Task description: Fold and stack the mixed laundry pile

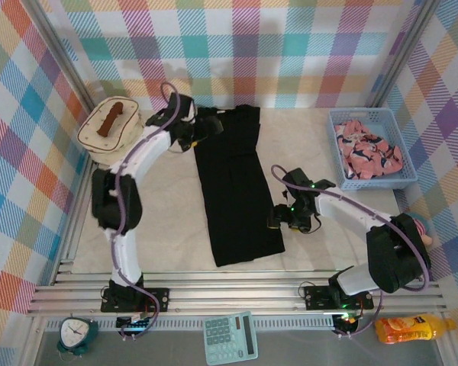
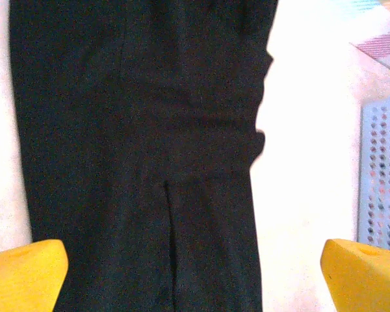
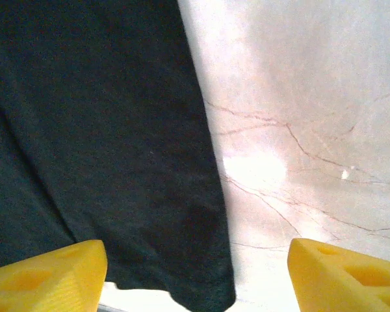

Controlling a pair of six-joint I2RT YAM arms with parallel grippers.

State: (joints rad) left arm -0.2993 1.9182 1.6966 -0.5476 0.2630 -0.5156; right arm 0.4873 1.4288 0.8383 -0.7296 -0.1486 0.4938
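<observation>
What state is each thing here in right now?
Black shirt: folded into a long strip, lying flat.
Pink garment: crumpled, not folded.
Blue basket: upright, holding that garment.
Cream bag: upright, handle on top.
Left gripper: open, over the shirt.
Right gripper: open, over the shirt's edge.

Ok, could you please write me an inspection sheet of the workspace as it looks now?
Surface: pale marbled table, no spills seen.
Job's things: black shirt lying flat as a long strip mid-table; pink printed garment bunched inside the light-blue basket.
Clutter: cream quilted bag at far left; clock, calculator and orange bottle in front of the rail.
Grippers: left gripper and right gripper both open, holding nothing, above the shirt.
Cables: purple cables running along both arms.
Surroundings: plaid walls, metal frame.
</observation>
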